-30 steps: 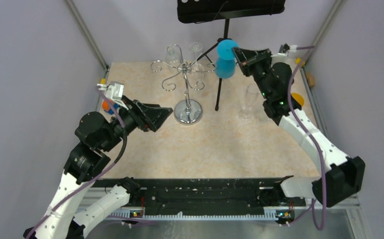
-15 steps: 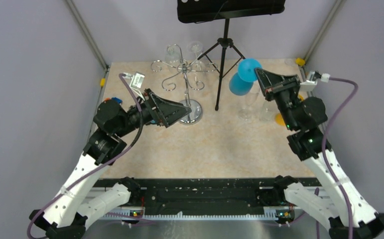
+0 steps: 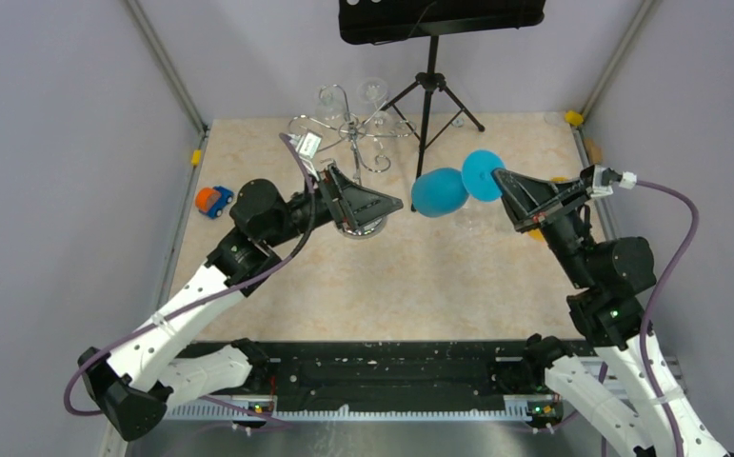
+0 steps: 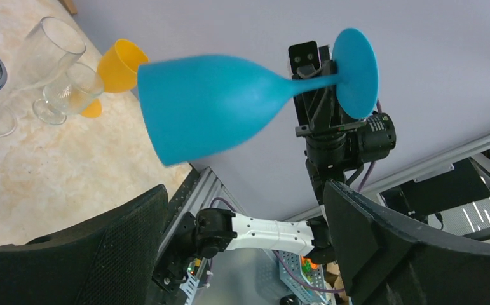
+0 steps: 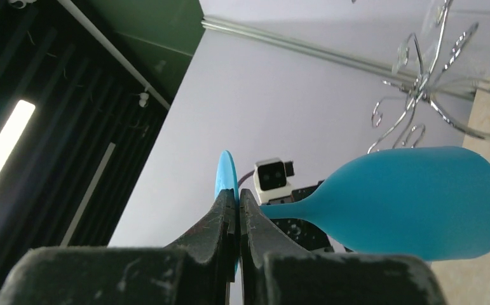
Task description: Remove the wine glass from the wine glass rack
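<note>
A blue wine glass [image 3: 439,191] lies sideways in the air over the table's middle, off the chrome wine glass rack [image 3: 351,128]. My right gripper [image 3: 498,178] is shut on the edge of its round foot [image 5: 225,171], and the bowl [image 5: 420,203] points left. My left gripper [image 3: 389,202] stands open just left of the bowl, in front of the rack's base. In the left wrist view the glass [image 4: 210,108] hangs beyond the spread fingers [image 4: 108,254], with nothing between them. Two clear glasses [image 3: 329,98] hang on the rack's far arms.
A black tripod stand [image 3: 428,90] rises right of the rack. Clear glasses [image 4: 54,95] and an orange cup [image 4: 120,65] stand on the table's right side. A toy car [image 3: 212,200] lies near the left edge.
My right arm has carried the blue glass from beside the tripod toward the table's middle and tipped it sideways. My left arm has reached right toward it, its jaws spreading wider.
</note>
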`<state>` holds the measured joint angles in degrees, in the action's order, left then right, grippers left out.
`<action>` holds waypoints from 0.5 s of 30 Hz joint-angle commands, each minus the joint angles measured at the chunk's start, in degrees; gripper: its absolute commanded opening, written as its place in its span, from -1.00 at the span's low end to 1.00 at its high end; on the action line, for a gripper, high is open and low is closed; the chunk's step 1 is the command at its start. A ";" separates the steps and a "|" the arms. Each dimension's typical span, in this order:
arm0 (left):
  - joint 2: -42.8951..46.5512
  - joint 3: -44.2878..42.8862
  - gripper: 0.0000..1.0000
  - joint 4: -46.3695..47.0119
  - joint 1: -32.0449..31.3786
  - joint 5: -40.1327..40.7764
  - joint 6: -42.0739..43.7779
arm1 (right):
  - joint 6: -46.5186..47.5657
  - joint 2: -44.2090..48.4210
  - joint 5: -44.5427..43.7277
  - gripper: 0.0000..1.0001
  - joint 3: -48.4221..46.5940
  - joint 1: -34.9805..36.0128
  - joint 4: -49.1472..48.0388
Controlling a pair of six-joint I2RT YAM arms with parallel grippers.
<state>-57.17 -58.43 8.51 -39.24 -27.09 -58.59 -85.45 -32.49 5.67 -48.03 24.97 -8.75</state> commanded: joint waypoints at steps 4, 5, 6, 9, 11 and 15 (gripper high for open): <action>-2.23 0.22 0.84 8.94 -1.52 1.71 -2.85 | -4.80 4.26 3.91 -1.00 0.02 0.08 -2.76; -2.86 0.51 0.83 9.61 -1.74 1.13 -3.33 | -5.35 4.80 3.77 -1.00 0.04 0.03 -3.17; -3.57 0.66 0.82 9.70 -1.84 0.86 -3.63 | -5.75 5.13 3.78 -1.00 -0.07 0.12 -3.46; -4.32 1.56 0.81 11.47 -1.95 0.27 -5.78 | -6.30 5.86 3.96 -1.00 -0.95 0.08 -3.11; -4.70 2.39 0.80 16.86 -2.26 -0.80 -8.35 | -6.55 6.11 3.90 -1.00 -1.66 0.12 -1.68; -6.45 3.52 0.77 27.56 -3.73 -4.19 -15.80 | -8.27 6.18 5.30 -1.00 -1.83 0.12 -0.59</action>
<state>-62.72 -55.83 20.67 -41.43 -27.29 -66.39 -91.18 -26.65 8.93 -47.05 24.97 -8.91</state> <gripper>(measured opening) 0.897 0.019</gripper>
